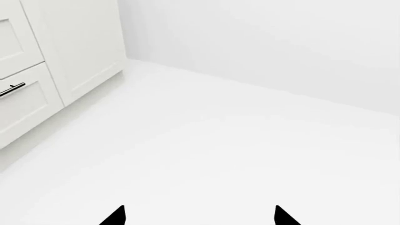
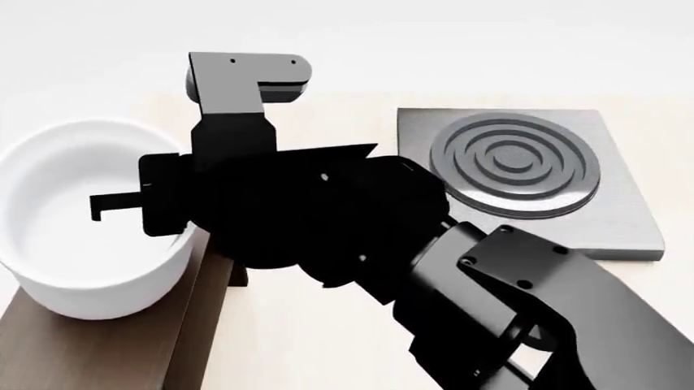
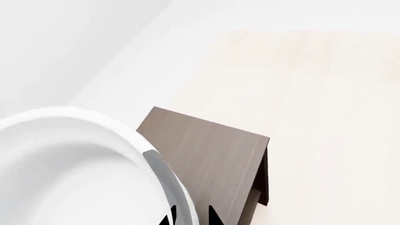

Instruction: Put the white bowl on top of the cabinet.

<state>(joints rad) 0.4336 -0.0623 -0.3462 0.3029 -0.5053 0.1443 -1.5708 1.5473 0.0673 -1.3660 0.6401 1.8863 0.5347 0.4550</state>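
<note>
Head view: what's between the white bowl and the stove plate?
The right arm fills that stretch in the head view, between the white bowl and the stove plate; no loose object shows.

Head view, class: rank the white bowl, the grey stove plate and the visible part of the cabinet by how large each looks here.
1. Grey stove plate, but only narrowly.
2. White bowl. It sits nearer the camera and the arm hides part of it, so the top two are unsure.
3. Cabinet, clearly smallest: only a corner shows.
</note>
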